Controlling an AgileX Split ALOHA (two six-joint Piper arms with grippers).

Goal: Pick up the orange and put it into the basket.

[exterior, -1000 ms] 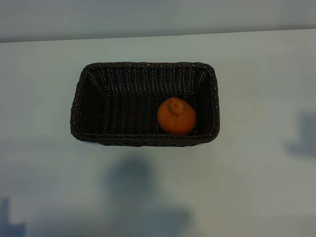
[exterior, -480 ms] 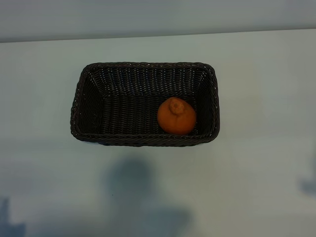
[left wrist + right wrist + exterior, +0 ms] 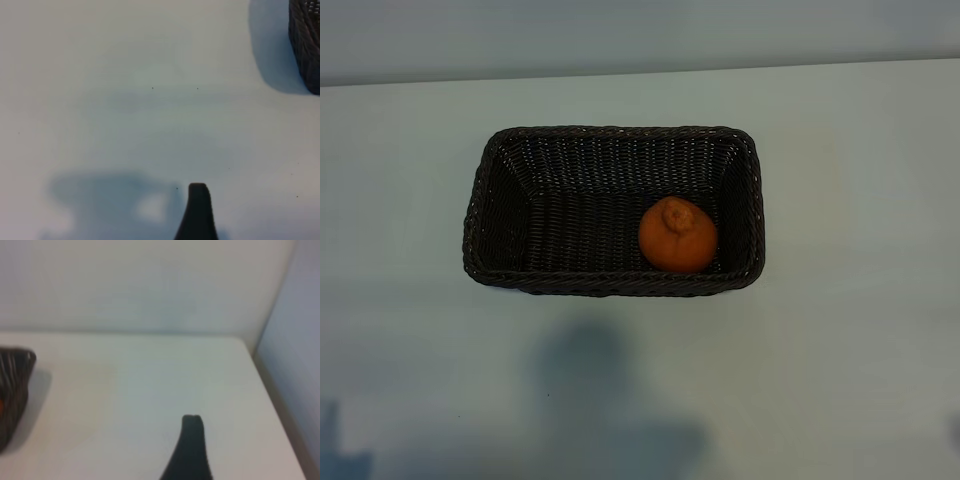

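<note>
1. The counter (image 3: 860,200) is a pale, smooth, flat surface; it carries everything and would let a round fruit roll freely if one were set down carelessly
2. The basket (image 3: 490,210) is a dark brown woven rectangle with sloping sides and rounded corners, sitting near the middle of the counter. It looks stiff yet light, so a bump at its rim could probably shove it
3. The orange (image 3: 677,236) lies inside the basket, on its floor, close to the near wall and toward the right end, knobbly stem end up. By this the task looks finished
4. It looks firm, fairly light, with a dimpled peel giving decent friction; the soundest hold would be across its widest middle, clear of the knob, pressed gently so the skin is not bruised
5. The left tool (image 3: 198,212) and right tool (image 3: 187,450) each show one dark finger over bare counter; both stand apart, holding nothing
</note>
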